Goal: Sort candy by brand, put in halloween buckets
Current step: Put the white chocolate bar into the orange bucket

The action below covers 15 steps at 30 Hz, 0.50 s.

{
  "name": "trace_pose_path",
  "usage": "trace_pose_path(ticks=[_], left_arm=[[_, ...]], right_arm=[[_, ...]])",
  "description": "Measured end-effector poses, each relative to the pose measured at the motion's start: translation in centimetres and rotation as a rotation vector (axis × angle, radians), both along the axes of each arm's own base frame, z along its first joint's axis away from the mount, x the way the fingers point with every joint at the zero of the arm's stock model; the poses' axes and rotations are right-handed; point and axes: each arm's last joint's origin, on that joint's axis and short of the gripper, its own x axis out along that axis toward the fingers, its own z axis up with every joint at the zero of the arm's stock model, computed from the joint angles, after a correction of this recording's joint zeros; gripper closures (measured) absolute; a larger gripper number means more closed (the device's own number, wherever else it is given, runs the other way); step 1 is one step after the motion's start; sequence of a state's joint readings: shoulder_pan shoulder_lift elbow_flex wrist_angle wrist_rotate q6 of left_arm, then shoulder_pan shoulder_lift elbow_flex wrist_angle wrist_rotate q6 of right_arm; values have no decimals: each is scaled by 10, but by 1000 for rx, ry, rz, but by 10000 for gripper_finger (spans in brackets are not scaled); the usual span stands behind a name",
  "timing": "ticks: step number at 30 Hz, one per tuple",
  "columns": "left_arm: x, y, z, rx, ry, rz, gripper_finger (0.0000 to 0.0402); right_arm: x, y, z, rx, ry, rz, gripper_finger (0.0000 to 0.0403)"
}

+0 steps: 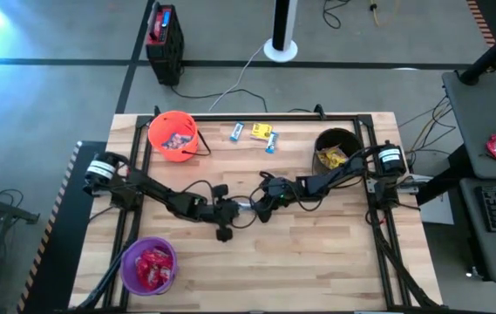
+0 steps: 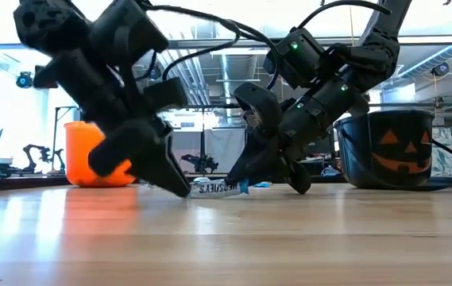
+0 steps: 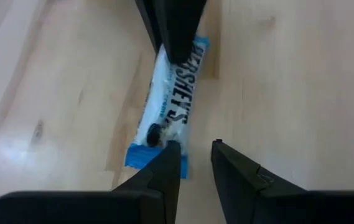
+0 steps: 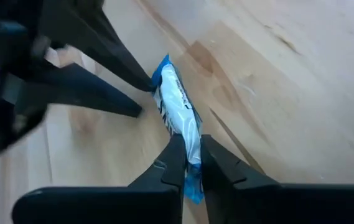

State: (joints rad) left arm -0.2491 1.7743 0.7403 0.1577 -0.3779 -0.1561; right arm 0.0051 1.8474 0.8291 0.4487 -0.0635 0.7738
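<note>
Flat crinkled blue-and-white packet (image 4: 180,109) in right claw (image 4: 192,163)

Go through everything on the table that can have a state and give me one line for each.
Blue-and-white candy bar: flat on the table, pinched at one end.
Right gripper: shut on the bar's end.
Left gripper: fingers slightly apart at the bar's other end, one touching it.
Orange bucket: upright, candy inside.
Black bucket: upright, yellow candy inside.
Purple bucket: upright, red candy inside.
</note>
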Motion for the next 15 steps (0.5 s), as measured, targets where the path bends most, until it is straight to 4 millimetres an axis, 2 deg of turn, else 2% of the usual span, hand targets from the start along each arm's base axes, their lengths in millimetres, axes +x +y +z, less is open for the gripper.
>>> trace_pose_path(ticks=[4,10,12,15], left_arm=[[-5,-4,32,-19,-65,-19,326],[-25,-2,83,4,-171,-82,324],[-33,1,91,-2,-197,-93,319],[-42,4,91,-6,-222,-100,299]], right_arm=[[-1,0,4,-34,2,20,379],[-2,3,15,-164,-36,79,379],[-1,8,19,-227,-58,98,379],[0,20,23,-331,-109,182,380]])
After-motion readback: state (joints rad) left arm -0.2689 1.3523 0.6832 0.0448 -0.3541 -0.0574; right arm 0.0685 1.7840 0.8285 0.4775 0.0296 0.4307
